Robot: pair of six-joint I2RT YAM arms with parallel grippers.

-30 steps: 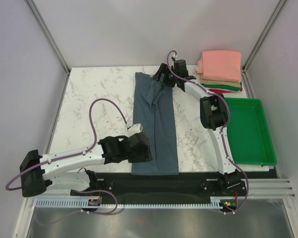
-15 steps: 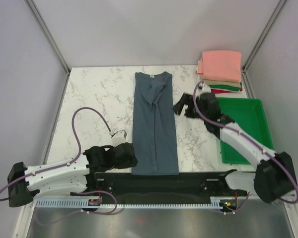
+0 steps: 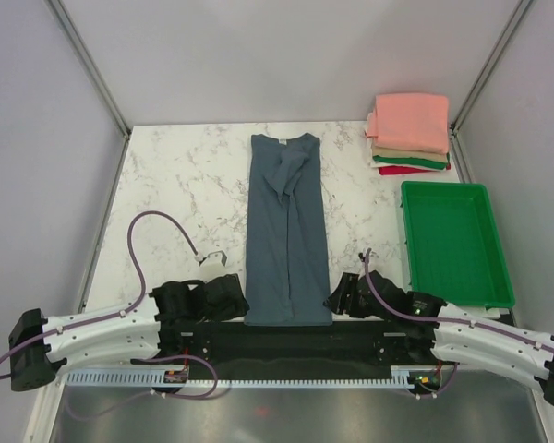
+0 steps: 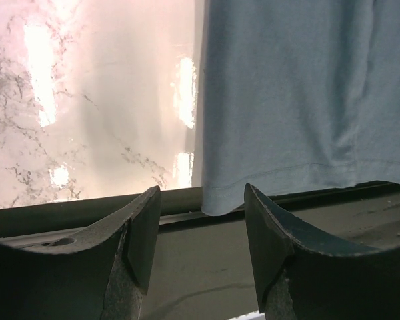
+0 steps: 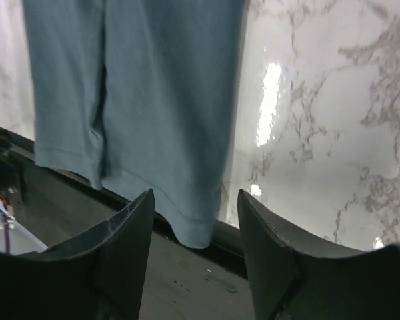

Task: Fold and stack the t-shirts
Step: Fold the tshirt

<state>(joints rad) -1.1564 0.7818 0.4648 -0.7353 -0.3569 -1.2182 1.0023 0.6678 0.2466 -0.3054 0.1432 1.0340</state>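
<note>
Blue-grey t-shirt (image 3: 286,231) flat on worktop (image 3: 175,185) centre, folded to long strip, collar far, hem at near edge. Left tool (image 4: 201,200) released, empty, at near-left hem corner. Right tool (image 5: 195,203) released, empty, at near-right hem corner. Folded t-shirts stack (image 3: 409,129) far right, pink on top, beyond green tray (image 3: 454,249).

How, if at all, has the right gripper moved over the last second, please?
Yes. The right gripper has come from the table's far end, level with the folded stack, to the near edge, beside the blue-grey shirt's hem corner.
</note>
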